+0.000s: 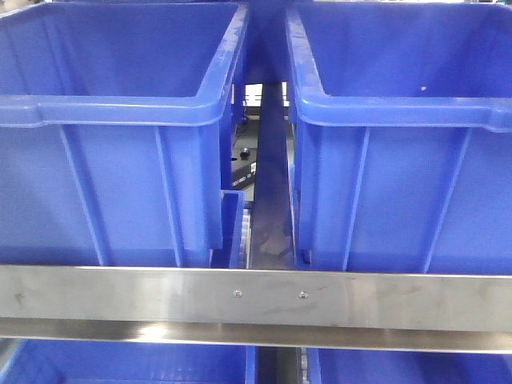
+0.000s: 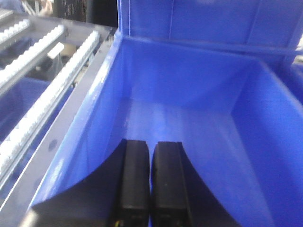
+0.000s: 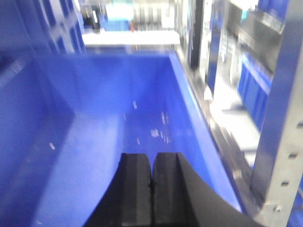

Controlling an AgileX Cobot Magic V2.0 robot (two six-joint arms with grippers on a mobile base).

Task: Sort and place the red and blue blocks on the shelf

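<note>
- In the front-facing view two large blue bins stand side by side: the left bin (image 1: 120, 160) fills the left half of the frame and the right bin (image 1: 408, 160) fills the right half, with a narrow dark gap between them at centre.
- Across the lower part of that view runs a flat steel front rail (image 1: 256, 298) of the shelf, with two bolts near its middle; the bins sit behind and above it.
- Below the rail, at the bottom edge of the frame, the rims of two more blue bins (image 1: 120, 364) show.
- In the left wrist view the left hand (image 2: 150, 177) sits at bottom centre, its two black fingers pressed together with only a thin seam between them and nothing held.
- That hand hangs over the inside of a blue bin (image 2: 199, 109), whose floor looks bare.
- At the left edge of the same view white roller tracks (image 2: 52, 90) of the shelf run diagonally up the frame.
- In the right wrist view the right hand (image 3: 151, 189) is at bottom centre, its fingers likewise together on nothing, above the inside of another blue bin (image 3: 94, 104).
- A grey steel upright (image 3: 284, 142) with holes stands at the right edge of this blurred view.
- No red or blue block shows in any view, so I cannot tell where they are.
</note>
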